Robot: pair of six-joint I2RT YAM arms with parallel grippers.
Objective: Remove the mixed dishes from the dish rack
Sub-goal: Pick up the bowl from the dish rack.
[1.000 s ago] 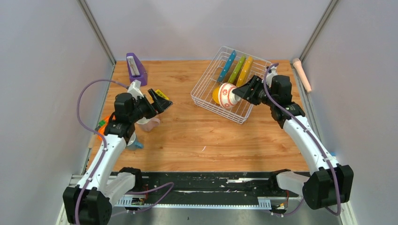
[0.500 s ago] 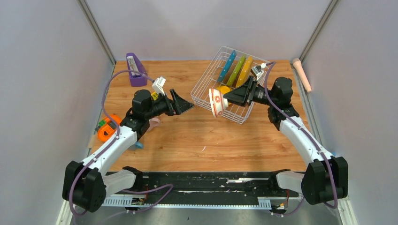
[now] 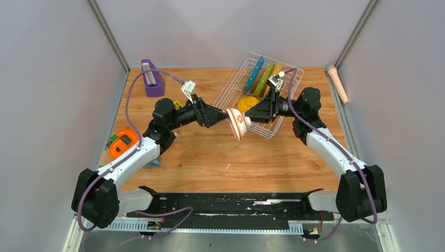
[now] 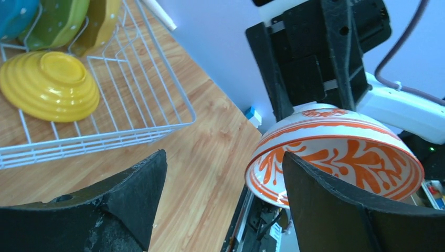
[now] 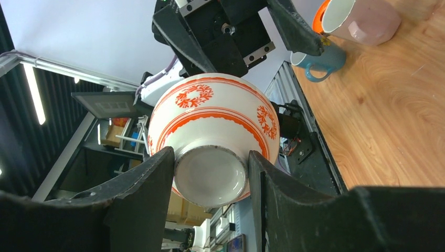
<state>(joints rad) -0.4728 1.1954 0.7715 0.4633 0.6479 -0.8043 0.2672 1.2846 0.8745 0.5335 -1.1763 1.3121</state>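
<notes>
My right gripper (image 3: 245,119) (image 5: 210,154) is shut on the foot of the red-and-white bowl (image 3: 237,124) (image 5: 210,115), holding it on edge above the table, left of the dish rack (image 3: 229,90) (image 4: 176,92). From the other side my left gripper (image 3: 222,116) (image 4: 223,157) stands open right at the bowl (image 4: 336,152). The near rim sits between its jaws, and one finger (image 4: 336,210) is over the bowl's inside. In the rack lie a yellow bowl (image 3: 247,103) (image 4: 50,84) and upright blue (image 3: 254,73), green (image 3: 265,77) and yellow (image 3: 275,73) plates.
A pinkish cup (image 5: 359,18) and a blue cup (image 5: 320,60) stand on the table's left side. An orange round gadget (image 3: 124,143) lies at the left edge. A purple wedge holder (image 3: 152,79) sits at the back left. A pink stick (image 3: 338,83) lies beyond the right edge.
My right arm lifted the red-and-white bowl out of the rack and carried it left. My left arm swung right from the cups to meet it, its jaws narrowing slightly.
</notes>
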